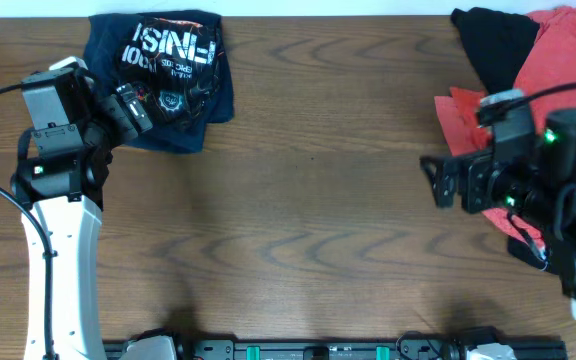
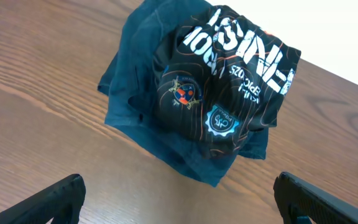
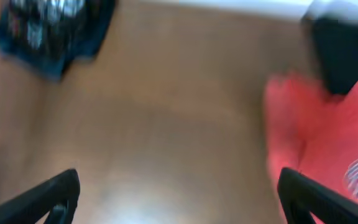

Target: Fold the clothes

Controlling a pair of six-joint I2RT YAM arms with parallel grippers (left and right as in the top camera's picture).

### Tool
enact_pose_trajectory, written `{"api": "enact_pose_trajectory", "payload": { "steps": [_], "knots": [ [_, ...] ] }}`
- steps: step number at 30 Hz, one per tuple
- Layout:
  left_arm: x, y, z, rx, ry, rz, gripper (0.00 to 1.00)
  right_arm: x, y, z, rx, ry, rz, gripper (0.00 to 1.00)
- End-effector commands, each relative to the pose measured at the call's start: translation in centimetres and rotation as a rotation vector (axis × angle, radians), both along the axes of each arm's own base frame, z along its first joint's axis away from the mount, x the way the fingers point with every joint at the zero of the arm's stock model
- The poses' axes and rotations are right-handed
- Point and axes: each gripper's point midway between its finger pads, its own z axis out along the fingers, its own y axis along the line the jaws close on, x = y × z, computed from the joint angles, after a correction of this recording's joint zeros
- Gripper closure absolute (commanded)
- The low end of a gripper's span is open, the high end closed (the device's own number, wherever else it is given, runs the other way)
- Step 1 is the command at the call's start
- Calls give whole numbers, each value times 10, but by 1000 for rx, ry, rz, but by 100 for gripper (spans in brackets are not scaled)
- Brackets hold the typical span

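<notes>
A black shiny sports shirt (image 1: pixel 168 50) is lying at eleven o'clock, a soft red T-shirt (image 1: pixel 568 60) at two o'clock. The left fingers (image 2: pixel 55 199) and the right fingers (image 3: pixel 48 196) are standing wide open, empty.

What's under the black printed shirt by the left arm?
Dark blue cloth lies under the black shirt, with its edges showing around the shirt. The middle of the cloth is covered, so anything else beneath can't be seen.

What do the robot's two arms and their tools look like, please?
Both arms have black joint housings with small green lights and trailing black cables. The left arm has a long white link; the right arm looks mostly black. The left tool and right tool have plain black fingers.
</notes>
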Motion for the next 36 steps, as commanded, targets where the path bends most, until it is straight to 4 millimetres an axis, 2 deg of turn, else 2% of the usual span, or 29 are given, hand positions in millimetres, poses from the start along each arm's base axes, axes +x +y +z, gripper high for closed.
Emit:
{"api": "enact_pose_trajectory", "payload": {
  "steps": [1, 3, 6, 10, 15, 21, 24, 28, 36],
  "knots": [
    [1, 3, 3, 21, -1, 0, 2, -7, -19, 4, -17, -138, -71, 1],
    [1, 3, 3, 21, -1, 0, 2, -10, -25, 1, -6, -233, -98, 1],
    [1, 3, 3, 21, -1, 0, 2, -15, -37, -13, 1, -351, -144, 1],
    [1, 3, 3, 21, -1, 0, 2, -16, -48, -44, -3, -469, -192, 1],
    [1, 3, 3, 21, -1, 0, 2, -14, -48, -82, 17, -614, -196, 1],
    [1, 3, 3, 21, -1, 0, 2, -18, -47, -134, 56, -637, -203, 1],
    [1, 3, 3, 21, -1, 0, 2, -20, -47, -152, 57, -635, -203, 1],
    [1, 3, 3, 21, -1, 0, 2, -22, -47, -168, 58, -640, -203, 1],
    [1, 3, 3, 21, -1, 0, 2, -24, -47, -177, 52, -611, -207, 1]
  ]
}}
